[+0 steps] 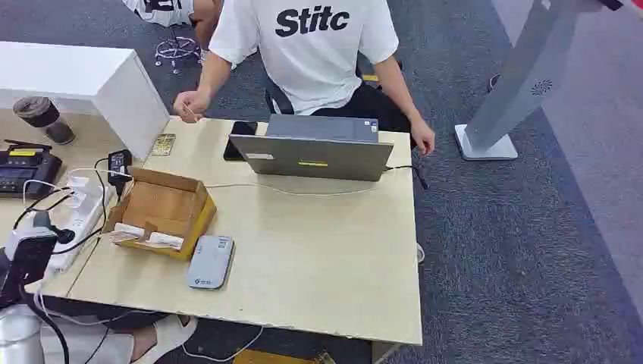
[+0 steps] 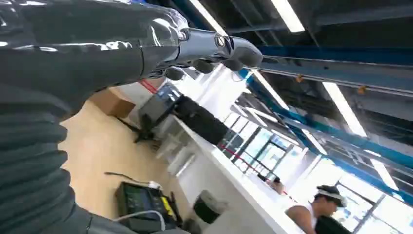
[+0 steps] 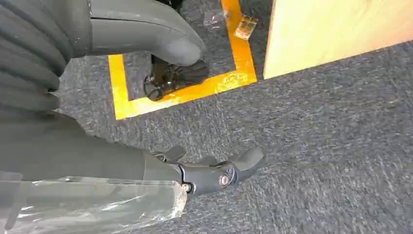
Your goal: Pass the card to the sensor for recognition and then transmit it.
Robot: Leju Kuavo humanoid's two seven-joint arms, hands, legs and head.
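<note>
Near the table's (image 1: pixel 318 250) front edge, toward its left side, I see the grey sensor (image 1: pixel 210 262) lying flat, just beside an open cardboard box (image 1: pixel 161 211). A card (image 1: pixel 163 144) lies at the far left corner, near a person's hand (image 1: pixel 189 105). A laptop (image 1: pixel 312 148) stands at the far edge. My left hand (image 2: pixel 214 51) is empty with fingers extended. My right hand (image 3: pixel 204 170) hangs open over grey carpet (image 3: pixel 316 122), holding nothing.
</note>
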